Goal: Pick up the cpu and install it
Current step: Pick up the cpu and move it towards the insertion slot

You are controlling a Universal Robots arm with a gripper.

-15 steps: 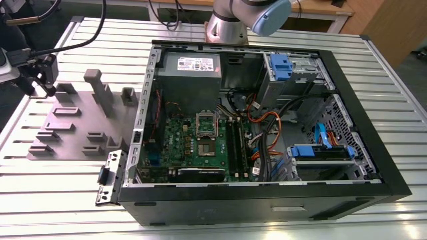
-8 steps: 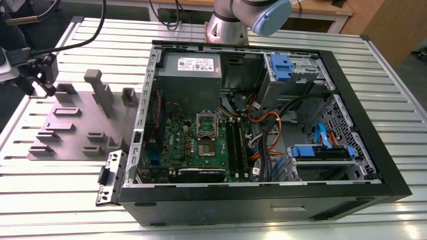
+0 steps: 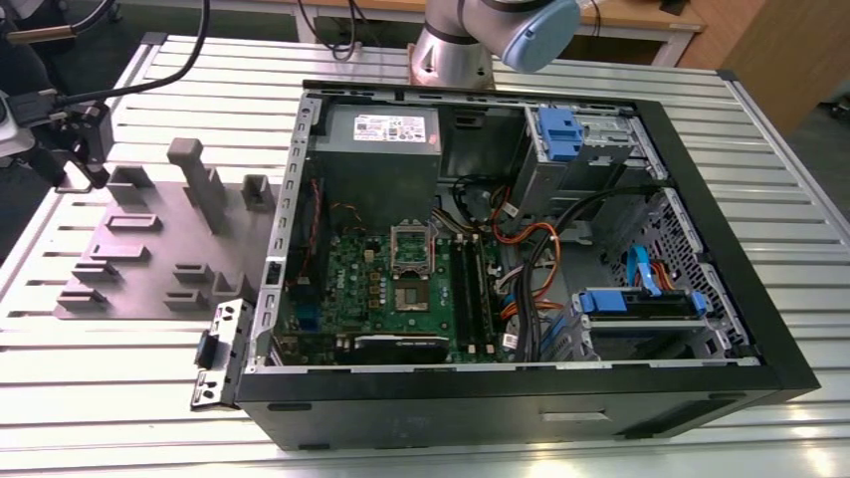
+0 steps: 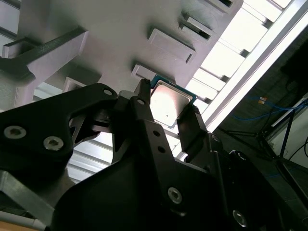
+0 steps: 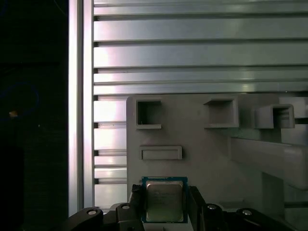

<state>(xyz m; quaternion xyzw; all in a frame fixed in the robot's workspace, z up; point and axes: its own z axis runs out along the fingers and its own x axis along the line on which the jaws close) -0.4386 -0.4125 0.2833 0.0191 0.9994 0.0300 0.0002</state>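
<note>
The cpu (image 5: 164,201) is a small square chip with a silvery top and a thin blue-green rim. My gripper (image 5: 165,191) has one black finger against each of two opposite edges of the chip, so it is shut on it. In the second wrist view the cpu (image 4: 169,102) sits the same way in the gripper (image 4: 166,107), over the grey fixture plate (image 4: 120,33). In the exterior view the gripper (image 3: 83,164) hangs at the far-left end of the fixture plate (image 3: 146,269). The silver socket frame (image 3: 412,244) lies on the green motherboard (image 3: 348,284) inside the open computer case (image 3: 531,393).
Grey plastic blocks (image 3: 199,174) and square pockets (image 5: 149,113) stand up from the fixture plate. The slatted aluminium table (image 5: 202,53) ends at an edge (image 5: 79,106) close to the gripper. Cables (image 3: 531,259), drive bays (image 3: 584,139) and a power supply (image 3: 378,134) crowd the case.
</note>
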